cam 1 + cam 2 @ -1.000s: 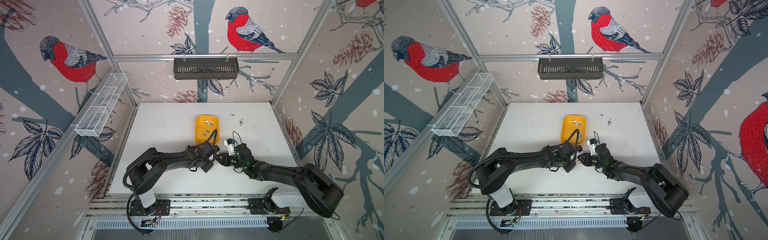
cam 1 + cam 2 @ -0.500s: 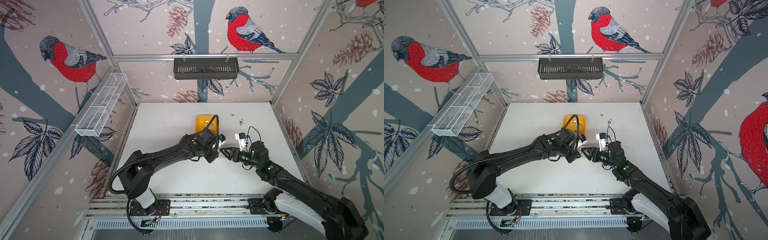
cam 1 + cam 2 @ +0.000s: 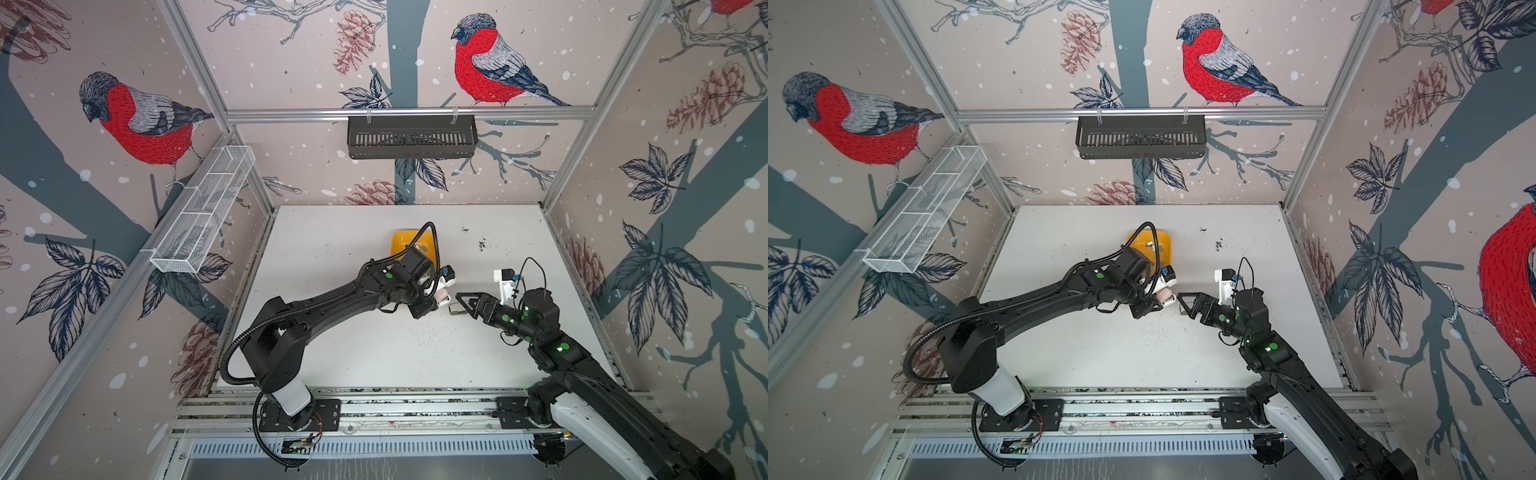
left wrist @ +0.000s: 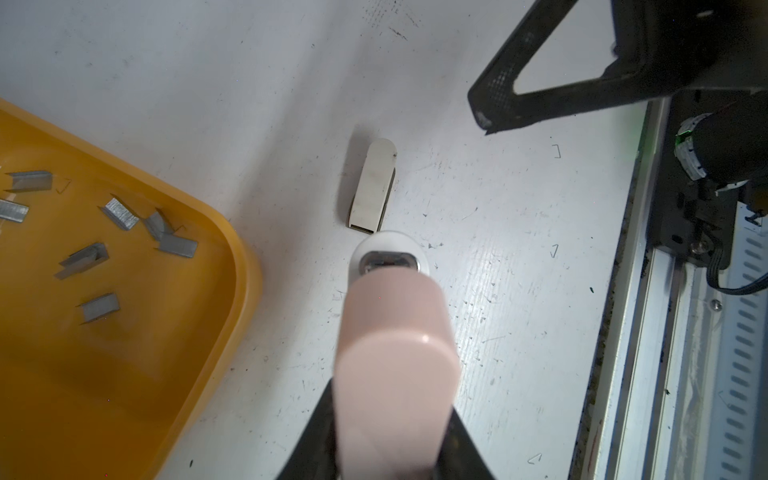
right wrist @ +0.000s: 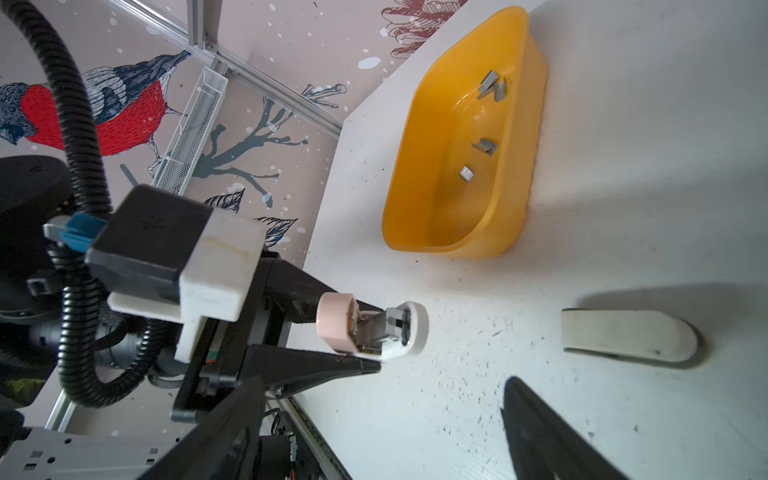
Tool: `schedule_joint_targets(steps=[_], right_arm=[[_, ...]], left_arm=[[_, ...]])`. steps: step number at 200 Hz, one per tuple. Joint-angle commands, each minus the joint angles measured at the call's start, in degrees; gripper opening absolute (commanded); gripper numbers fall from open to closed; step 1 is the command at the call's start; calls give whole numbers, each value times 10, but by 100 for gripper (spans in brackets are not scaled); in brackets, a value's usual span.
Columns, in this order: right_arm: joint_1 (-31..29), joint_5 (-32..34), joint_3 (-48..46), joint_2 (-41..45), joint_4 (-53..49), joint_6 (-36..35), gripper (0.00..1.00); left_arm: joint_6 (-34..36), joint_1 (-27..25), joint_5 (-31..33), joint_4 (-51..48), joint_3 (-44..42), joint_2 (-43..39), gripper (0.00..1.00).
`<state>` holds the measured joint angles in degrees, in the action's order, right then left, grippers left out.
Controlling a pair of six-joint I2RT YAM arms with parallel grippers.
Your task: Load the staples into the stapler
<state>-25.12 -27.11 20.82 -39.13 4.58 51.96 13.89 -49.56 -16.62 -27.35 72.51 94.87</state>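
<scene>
left gripper [image 5: 380, 337] clamped on pink stapler [image 4: 395, 353], mid-frame in both top views, right gripper [image 3: 460, 304] jaws wide apart, empty, white oblong part [image 4: 372, 185] flat on table [image 3: 332, 249] near it, staples [image 5: 484, 146] loose in yellow tray [image 3: 400, 245] just above centre

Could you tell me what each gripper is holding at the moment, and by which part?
Left gripper: pink stapler, clamped across its sides, nose protruding. Right gripper: open, holding nothing.

Right claw [image 3: 460, 304] opened wide and pulled back, white stapler piece [image 4: 372, 187] now lying loose on table [image 4: 166, 83]
</scene>
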Motion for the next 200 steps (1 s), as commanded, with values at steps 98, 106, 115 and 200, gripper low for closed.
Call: schedule_joint_targets(steps=[98, 106, 115, 200], right_arm=[[-31, -39, 34, -89, 90, 22, 89], [-33, -31, 37, -93, 89, 23, 88], [-35, -22, 39, -97, 86, 25, 88], [-48, -7, 38, -129, 121, 44, 71]], left_arm=[[4, -11, -25, 10, -6, -28, 15], [3, -11, -25, 10, -6, -29, 15], [3, -11, -25, 10, -6, -29, 15], [3, -17, -19, 12, -8, -34, 15]])
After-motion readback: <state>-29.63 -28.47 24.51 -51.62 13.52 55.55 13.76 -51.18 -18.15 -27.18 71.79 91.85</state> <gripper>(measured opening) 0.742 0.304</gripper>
